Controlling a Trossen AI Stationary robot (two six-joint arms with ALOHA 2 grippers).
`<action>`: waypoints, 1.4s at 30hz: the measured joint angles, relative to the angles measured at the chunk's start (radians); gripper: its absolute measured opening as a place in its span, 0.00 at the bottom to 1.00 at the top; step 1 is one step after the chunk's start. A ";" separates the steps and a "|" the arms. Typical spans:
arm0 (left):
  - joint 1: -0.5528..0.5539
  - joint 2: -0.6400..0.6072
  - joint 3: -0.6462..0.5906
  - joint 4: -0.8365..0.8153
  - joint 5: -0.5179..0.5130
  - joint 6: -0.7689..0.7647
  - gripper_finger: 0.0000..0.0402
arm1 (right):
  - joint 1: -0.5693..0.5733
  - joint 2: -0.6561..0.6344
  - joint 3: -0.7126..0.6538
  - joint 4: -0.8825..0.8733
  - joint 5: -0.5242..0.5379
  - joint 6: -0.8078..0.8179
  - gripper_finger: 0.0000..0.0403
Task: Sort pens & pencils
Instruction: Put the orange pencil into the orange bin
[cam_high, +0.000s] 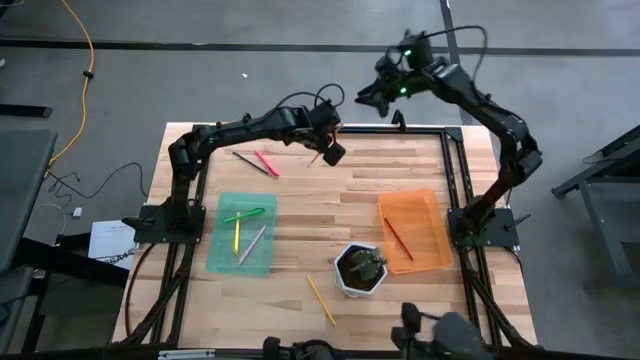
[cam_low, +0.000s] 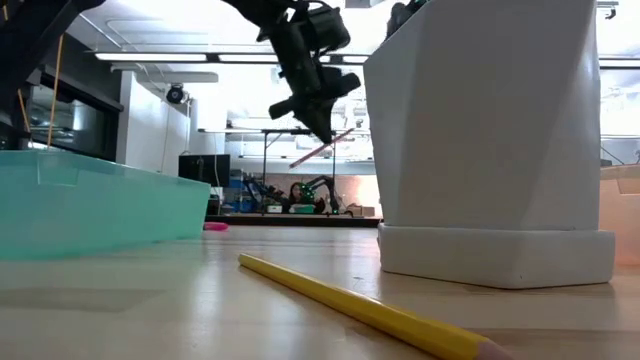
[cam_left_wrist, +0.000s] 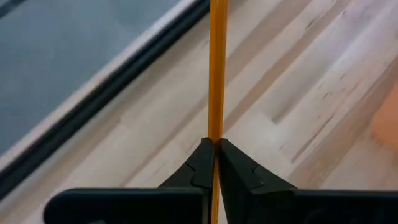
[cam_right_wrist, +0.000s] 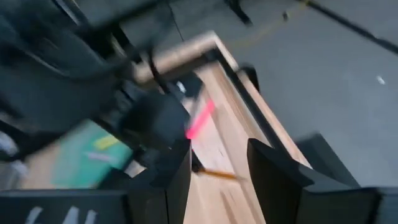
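Now our left gripper (cam_high: 331, 152) pinches a thin orange wooden pencil (cam_left_wrist: 216, 74) above the table's far middle; our right gripper (cam_right_wrist: 217, 171) waits raised, jaws apart. Three pens sit in the green plastic tray (cam_high: 222, 262) and one pencil in the orange tray (cam_high: 432, 210), while two pens (cam_high: 258, 163) and a yellow pencil (cam_high: 321, 300) remain loose.

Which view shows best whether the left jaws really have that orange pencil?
The left wrist view: the orange pencil runs straight out from between the shut jaws of the left gripper. The high view shows only a sliver of it beside the gripper; the low view shows it as a thin stick below the raised gripper; the right wrist view shows it blurred.
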 joint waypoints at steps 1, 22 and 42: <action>0.003 0.000 0.013 0.000 0.001 0.011 0.01 | -0.014 -0.011 0.000 0.022 -0.036 0.018 0.37; 0.022 -0.002 0.497 0.082 0.051 0.296 0.01 | -0.125 -0.130 0.000 0.133 -0.367 0.072 0.37; 0.021 -0.014 0.545 0.146 0.238 0.384 0.01 | -0.033 -0.211 0.000 0.259 -0.385 0.058 0.37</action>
